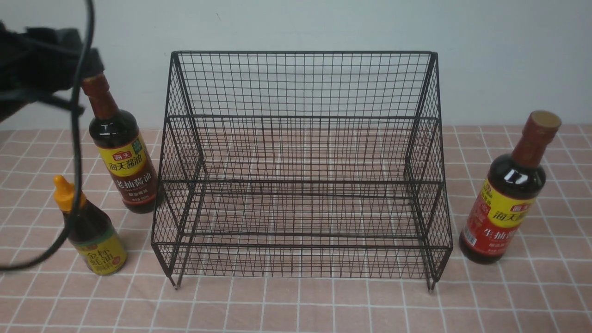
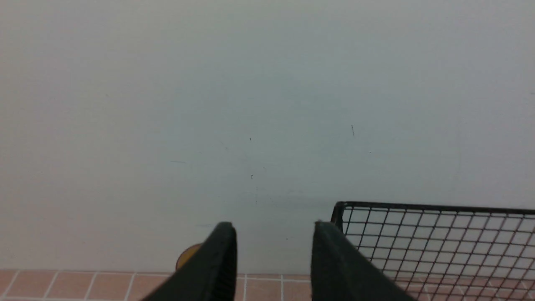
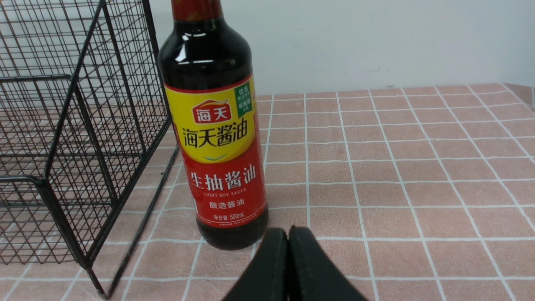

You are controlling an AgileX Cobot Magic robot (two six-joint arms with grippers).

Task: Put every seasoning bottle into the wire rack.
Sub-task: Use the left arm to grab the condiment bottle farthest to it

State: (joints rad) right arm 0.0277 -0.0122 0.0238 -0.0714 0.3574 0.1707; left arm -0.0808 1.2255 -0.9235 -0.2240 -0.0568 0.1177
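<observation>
Seasoning bottles, three of them, all stand upright on the tiled table (image 1: 296,310) outside the wire rack (image 1: 303,181), whose two tiers hold nothing yet.

The rack sits mid-table, a little out from the wall. Just beside its right side stands the red-label bottle (image 1: 504,217), and close to its left side stands the brown-label bottle (image 1: 125,162). The short bottle (image 1: 92,240) with the orange nozzle is in front of that one, partly crossed by a hanging cable (image 1: 76,138).

Both tall bottles look full of dark sauce, so I judge them fairly heavy, rigid, glossy and likely to slip. They are also tall enough to tip if nudged high up. The labelled body or the shoulder just under the neck seems the surest hold. The short one should be lighter and is best taken around its body, not by the nozzle.

Left gripper (image 2: 273,228): fingers spread apart with nothing between them, high up near the rack's top corner. Right gripper (image 3: 288,230): fingers pressed together, empty, low in front of the red-label bottle's base.

Only the front view shows all three bottles at once. The right wrist view alone shows the right gripper. In the left wrist view a tan disc peeks out beside one finger, possibly the brown-label bottle's cap, which shows just below the arm in the front view.
</observation>
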